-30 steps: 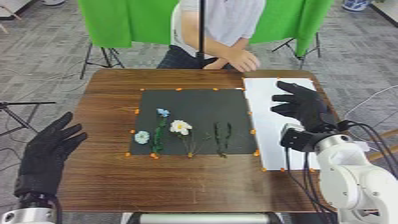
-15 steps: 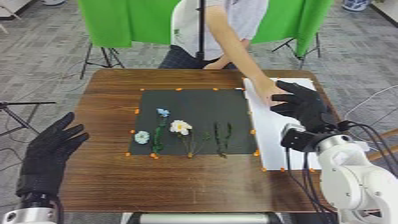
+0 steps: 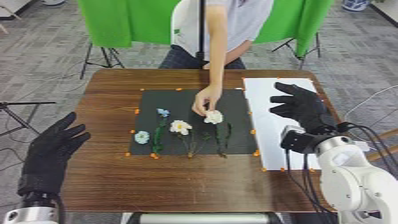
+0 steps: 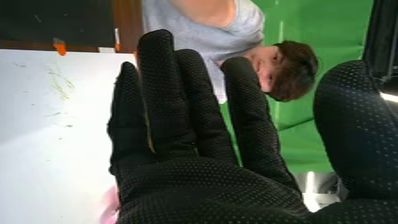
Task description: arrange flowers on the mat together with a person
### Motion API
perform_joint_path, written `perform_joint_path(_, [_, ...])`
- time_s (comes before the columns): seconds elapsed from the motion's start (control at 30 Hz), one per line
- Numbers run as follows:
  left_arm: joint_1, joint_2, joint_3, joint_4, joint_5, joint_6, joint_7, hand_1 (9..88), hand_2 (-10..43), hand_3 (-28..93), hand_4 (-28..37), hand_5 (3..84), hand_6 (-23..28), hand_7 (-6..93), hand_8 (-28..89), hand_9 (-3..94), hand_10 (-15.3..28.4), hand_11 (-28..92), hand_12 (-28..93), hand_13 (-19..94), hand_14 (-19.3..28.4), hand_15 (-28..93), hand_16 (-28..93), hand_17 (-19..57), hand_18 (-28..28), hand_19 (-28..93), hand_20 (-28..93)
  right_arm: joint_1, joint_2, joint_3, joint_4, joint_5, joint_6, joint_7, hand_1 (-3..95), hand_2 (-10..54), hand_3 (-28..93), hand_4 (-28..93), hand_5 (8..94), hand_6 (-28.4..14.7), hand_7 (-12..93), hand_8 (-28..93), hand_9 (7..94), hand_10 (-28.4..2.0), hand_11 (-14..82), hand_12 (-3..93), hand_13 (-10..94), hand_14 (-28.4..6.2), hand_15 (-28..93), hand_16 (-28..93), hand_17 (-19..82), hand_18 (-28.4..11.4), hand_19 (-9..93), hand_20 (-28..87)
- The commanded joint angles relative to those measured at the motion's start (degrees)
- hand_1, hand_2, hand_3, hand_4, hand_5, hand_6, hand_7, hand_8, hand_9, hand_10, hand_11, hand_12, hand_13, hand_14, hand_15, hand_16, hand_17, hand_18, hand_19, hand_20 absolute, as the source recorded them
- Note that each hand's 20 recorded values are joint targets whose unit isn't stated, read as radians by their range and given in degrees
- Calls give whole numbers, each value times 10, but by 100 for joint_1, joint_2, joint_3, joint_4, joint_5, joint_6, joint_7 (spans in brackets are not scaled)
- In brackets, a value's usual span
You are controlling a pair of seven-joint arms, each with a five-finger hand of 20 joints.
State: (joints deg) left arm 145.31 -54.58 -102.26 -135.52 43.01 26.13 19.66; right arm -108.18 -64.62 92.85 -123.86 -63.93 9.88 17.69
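Note:
In the head view the right hand (image 3: pixel 304 106) is open above the white sheet (image 3: pixel 274 131); its glove (image 4: pixel 209 180) has straight fingers in the right wrist view. My left hand (image 3: pixel 49 155) is open over the table's left side. A person's hand (image 3: pixel 207 97) holds a white flower (image 3: pixel 213 117) at the top of a green stem (image 3: pixel 218 140) on the dark mat (image 3: pixel 169 101). Another green stem (image 3: pixel 228 135) lies beside it. Further left on the mat lie a white flower (image 3: pixel 180 127) with thin stems, a blue flower (image 3: pixel 163 112) above green leaves (image 3: pixel 158 136), and a pale blue flower (image 3: pixel 141 137).
Small orange markers (image 3: pixel 137 111) line the mat's edges. Brown wooden table (image 3: pixel 178 185) surrounds the mat. The person's forearm (image 3: pixel 217 55) comes across the far edge. A thin black pole (image 3: pixel 202 30) stands beyond the table.
The person's hand has moved from the far edge, over the white sheet beside my right hand, to the mat, where a white flower now sits on a stem. My hands have hardly moved.

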Motion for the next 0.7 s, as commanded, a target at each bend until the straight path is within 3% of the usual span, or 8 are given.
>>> perform_joint_path(0.03, [-26,-34,53,32,23,11,-67,219,60,798,-283,373,83,142,-103,335,197,281,93,227,263,573,-120,-98,212,509,96,-49,-53,10,0,-61,-19,-31,249,31,751,-244,510,-23,132,-113,530,-188,184,150,460,-190,570,81,121,-216,589,126])
perform_joint_path(0.07, [-52,-44,49,38,46,-9,-116,219,60,798,-283,373,84,143,-103,335,197,282,93,227,263,573,-120,-98,212,509,95,-68,-42,7,-15,-65,19,-34,249,31,751,-244,510,-22,132,-113,530,-188,185,150,460,-190,570,80,121,-216,589,126])
perform_joint_path(0.37, [4,-27,53,33,26,9,-32,220,61,798,-283,374,85,144,-102,336,197,285,92,228,263,574,-120,-97,212,510,95,-48,-39,11,-2,-122,-32,-22,248,32,753,-244,511,-22,133,-113,530,-189,186,150,460,-190,570,81,121,-216,590,126])
perform_joint_path(0.7, [-13,-35,71,37,22,16,-40,221,61,797,-283,375,85,144,-103,336,198,287,91,228,264,573,-121,-97,211,510,94,-21,-30,8,-10,-186,-11,14,248,31,754,-244,510,-22,133,-113,530,-190,183,149,461,-191,571,81,122,-215,590,126])
